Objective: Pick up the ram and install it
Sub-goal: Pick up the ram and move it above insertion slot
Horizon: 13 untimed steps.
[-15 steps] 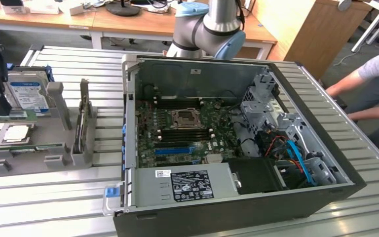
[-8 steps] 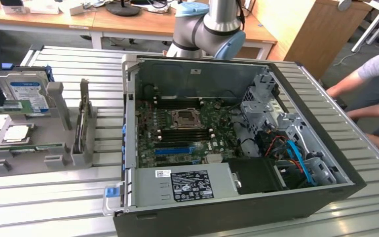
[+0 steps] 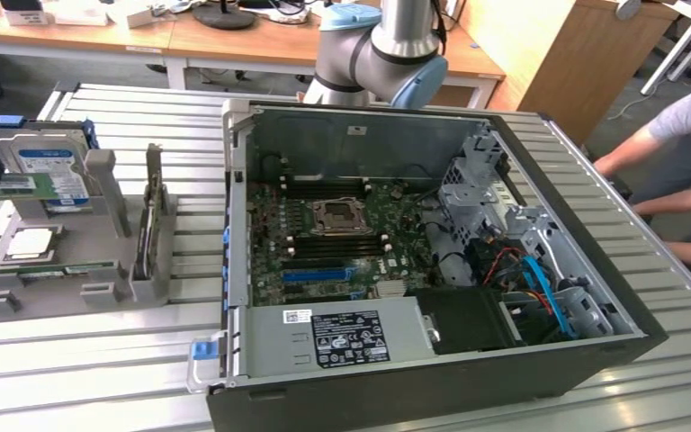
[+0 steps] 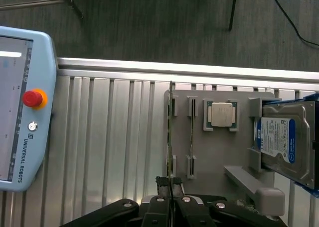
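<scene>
Closest in the exterior view is the open PC case [image 3: 442, 391], with its power supply [image 3: 334, 333] along the near edge. Further in sit the motherboard [image 3: 321, 243] and its bare CPU socket [image 3: 337, 216]. Off to the exterior view's left there's a grey fixture [image 3: 46, 301] on the slatted table [image 3: 82, 378]. A second green stick [image 3: 89, 268] lies in a slot on the fixture's near side, the silver processor [image 3: 30, 245] is just behind that, and a blue-label hard drive [image 3: 48, 166] stands at the far end. The ram [image 3: 4, 189] is right at that view's left edge, held level and crossing in front of the hard drive. In the wrist view the claw [image 4: 171, 184] is pinched narrow on the ram's thin edge, so it's definitely gripping it. A Universal Robots teach pendant [image 4: 20, 107] lies on the table near the fixture. Further back you've got the robot arm [image 3: 388, 54], a person's arm [image 3: 682, 193] at the exterior view's right, and wooden desks [image 3: 262, 40] behind everything.
</scene>
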Tool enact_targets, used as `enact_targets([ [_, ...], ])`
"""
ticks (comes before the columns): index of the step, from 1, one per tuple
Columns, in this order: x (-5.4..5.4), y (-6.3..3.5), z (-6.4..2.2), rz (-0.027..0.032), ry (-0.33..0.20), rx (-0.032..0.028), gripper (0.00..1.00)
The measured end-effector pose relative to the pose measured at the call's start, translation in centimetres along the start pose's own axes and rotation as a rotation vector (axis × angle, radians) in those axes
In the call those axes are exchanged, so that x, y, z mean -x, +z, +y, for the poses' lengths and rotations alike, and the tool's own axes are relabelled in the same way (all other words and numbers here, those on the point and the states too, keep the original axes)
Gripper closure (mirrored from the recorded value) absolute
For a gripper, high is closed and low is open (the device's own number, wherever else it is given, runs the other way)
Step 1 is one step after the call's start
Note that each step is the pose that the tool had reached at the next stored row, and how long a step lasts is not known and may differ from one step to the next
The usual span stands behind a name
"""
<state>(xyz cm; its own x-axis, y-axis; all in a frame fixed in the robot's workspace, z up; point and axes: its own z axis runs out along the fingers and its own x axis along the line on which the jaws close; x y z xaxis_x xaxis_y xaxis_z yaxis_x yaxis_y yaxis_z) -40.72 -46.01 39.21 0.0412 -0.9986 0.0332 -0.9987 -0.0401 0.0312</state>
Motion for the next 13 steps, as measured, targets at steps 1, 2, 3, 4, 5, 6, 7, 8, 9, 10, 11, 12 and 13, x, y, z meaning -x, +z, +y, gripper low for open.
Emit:
enact_targets([
  [1,0.00,0.00,0.00,0.0000,0.000,0.0000,0.88],
  [2,0.00,0.00,0.00,0.0000,0.000,0.0000,0.88],
  [3,0.00,-0.01,0.00,0.0001,0.000,0.0001,0.88],
  [4,0.00,-0.03,0.00,0.0001,0.000,0.0001,0.88],
  [5,0.00,-0.10,0.00,0.0003,0.000,0.0004,0.88],
  [6,0.00,-0.21,0.00,0.0003,0.000,0.0004,0.88],
  [7,-0.01,-0.32,0.01,0.0001,0.000,0.0002,0.88],
  [8,-0.01,-0.44,0.01,0.0001,0.000,0.0002,0.88],
  [9,-0.02,-0.55,0.02,0.0001,0.000,0.0001,0.88],
  [10,-0.02,-0.62,0.02,0.0001,0.000,0.0001,0.88],
  [11,-0.02,-0.62,0.02,0.0000,0.000,-0.0001,0.88],
  [12,-0.02,-0.62,0.02,0.0000,0.000,0.0000,0.88],
  [13,-0.02,-0.62,0.02,0.0000,0.000,0.0000,0.88],
])
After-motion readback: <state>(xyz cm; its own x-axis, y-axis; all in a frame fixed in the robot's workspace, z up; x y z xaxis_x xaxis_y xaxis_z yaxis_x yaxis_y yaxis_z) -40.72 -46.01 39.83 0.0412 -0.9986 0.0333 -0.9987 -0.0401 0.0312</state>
